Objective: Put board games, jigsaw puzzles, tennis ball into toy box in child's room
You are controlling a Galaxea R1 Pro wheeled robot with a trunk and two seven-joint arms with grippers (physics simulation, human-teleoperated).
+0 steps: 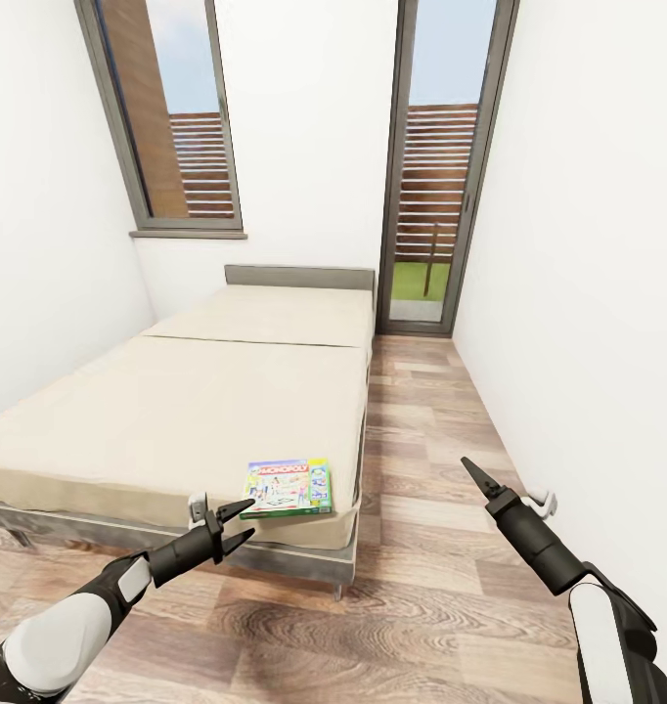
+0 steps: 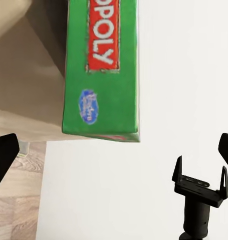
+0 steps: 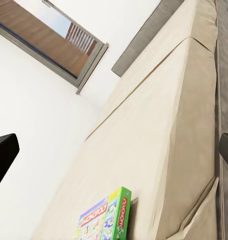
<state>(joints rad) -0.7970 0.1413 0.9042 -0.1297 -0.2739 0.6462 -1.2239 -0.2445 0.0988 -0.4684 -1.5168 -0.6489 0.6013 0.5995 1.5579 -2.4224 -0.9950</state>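
One board game, a green Monopoly box (image 1: 288, 487), lies flat on the near right corner of the bed (image 1: 177, 411), a beige mattress on a grey frame. My left gripper (image 1: 244, 521) hovers open just in front of the box's near left corner, a little below the mattress top, touching nothing. The left wrist view has the box's green side (image 2: 101, 75) close ahead, between the spread fingers (image 2: 3, 155). My right gripper (image 1: 475, 474) hangs open over the floor to the right of the bed. From the right wrist view the box (image 3: 106, 220) lies further off on the mattress.
The grey headboard (image 1: 299, 277) stands against the far wall. A tall glass door (image 1: 436, 196) is at the far right and a window (image 1: 172, 117) at the far left. Wood-plank floor (image 1: 422, 430) runs between the bed and the right wall. A small white fitting (image 1: 541, 504) sits on my right gripper's wrist.
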